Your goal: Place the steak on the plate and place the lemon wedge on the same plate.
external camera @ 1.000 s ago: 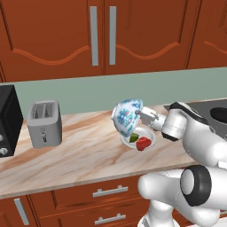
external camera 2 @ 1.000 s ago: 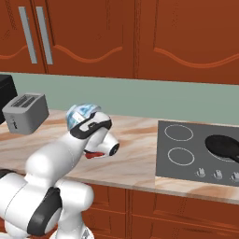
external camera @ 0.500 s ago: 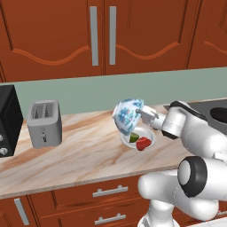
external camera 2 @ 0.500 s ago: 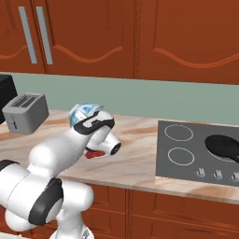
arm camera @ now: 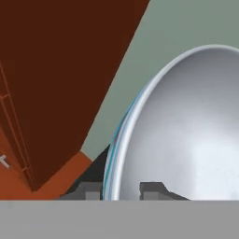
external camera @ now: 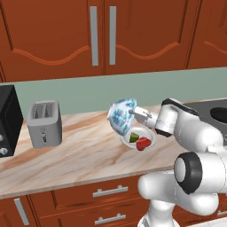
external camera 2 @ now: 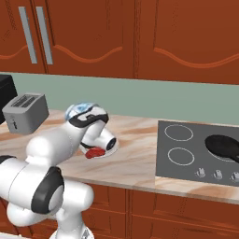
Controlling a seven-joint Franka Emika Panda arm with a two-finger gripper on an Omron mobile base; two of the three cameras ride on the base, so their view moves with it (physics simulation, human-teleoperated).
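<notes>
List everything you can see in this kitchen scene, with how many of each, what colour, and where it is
steak: one, red, on the plate
lemon wedge: one, yellow-green, on the plate beside the steak
plate: one, white, on the counter
bowl: one, pale blue patterned, tipped on edge above the plate, in the gripper
toaster: one, grey, counter left
microwave: one, black, far left
stovetop: one, dark grey, counter right
pan: one, black, on the stovetop
gripper: one, shut on the bowl's rim

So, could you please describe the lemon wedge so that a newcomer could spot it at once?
Start at the silver toaster on the marble counter and look right to the shallow round white plate. On it, the small yellow-green lemon wedge lies beside the flat red steak; it is the only green thing there.
</notes>
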